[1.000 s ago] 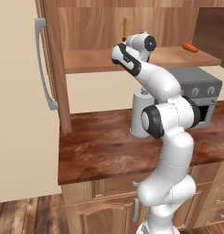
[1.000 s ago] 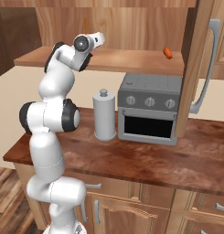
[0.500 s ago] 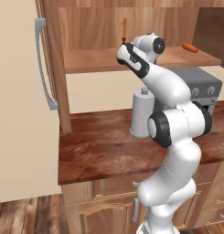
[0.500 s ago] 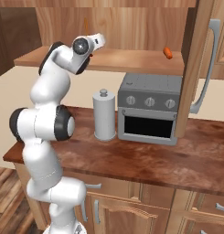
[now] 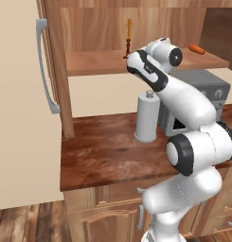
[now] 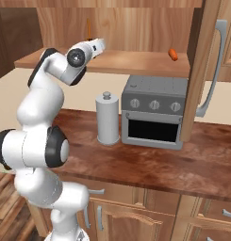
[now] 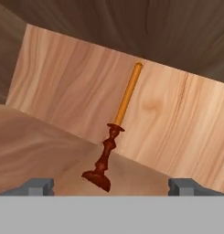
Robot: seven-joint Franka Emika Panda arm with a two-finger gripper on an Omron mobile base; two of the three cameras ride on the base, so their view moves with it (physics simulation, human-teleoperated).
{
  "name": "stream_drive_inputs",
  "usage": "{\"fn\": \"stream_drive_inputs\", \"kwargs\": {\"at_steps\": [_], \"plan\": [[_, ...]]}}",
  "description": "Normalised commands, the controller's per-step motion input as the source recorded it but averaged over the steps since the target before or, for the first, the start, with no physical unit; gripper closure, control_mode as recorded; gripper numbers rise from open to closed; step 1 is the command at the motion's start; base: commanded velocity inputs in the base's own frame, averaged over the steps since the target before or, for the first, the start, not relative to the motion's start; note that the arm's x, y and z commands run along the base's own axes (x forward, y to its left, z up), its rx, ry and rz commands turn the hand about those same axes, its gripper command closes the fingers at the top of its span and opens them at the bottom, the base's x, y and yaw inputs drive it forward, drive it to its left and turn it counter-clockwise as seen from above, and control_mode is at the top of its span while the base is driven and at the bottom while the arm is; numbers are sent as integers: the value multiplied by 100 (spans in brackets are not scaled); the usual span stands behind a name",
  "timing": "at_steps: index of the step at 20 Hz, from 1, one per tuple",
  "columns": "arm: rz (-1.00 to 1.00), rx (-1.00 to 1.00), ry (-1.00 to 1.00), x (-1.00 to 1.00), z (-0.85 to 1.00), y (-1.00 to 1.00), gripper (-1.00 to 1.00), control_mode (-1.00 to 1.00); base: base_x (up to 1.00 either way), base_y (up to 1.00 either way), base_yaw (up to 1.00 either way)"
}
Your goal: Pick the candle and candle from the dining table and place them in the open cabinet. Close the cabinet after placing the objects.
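Gripper (image 7: 110, 185) is standing spread wide and holding nothing; both finger tips (image 7: 38, 186) are showing apart at the bottom of the hand view with clear air between them. The orange taper candle (image 7: 117, 131) is standing just ahead of the hand, centred between the tips, upright on its dark red holder on the cabinet shelf (image 5: 93, 61), close to the back panel. In the left base view the taper (image 5: 129, 42) is sitting just beyond the wrist; in the right base view it is peeking above the hand (image 6: 89, 30).

Judgement: the taper looks placed, so the step in hand is clearing out of the cabinet. Doing it well means drawing straight back along the hand's own axis, with jaws wide, so neither tip clips the holder's foot. The taper is tall on a narrow base and would likely tip at a slight knock.

The beige stub candle is not something I can place from here. The cabinet door (image 5: 22, 104) is hanging open, off to the hand's left, bar handle (image 5: 46, 66) facing out.
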Motion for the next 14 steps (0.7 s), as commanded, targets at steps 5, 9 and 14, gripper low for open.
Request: {"fn": "stream_drive_inputs", "kwargs": {"at_steps": [5, 9, 14], "plan": [[-4, 1, 2, -93, 7, -8, -100, -100, 0, 0, 0], [-14, 1, 16, -100, 2, 0, -100, -100, 0, 0, 0], [-16, 1, 15, -100, 9, -8, -100, -100, 0, 0, 0]]}}
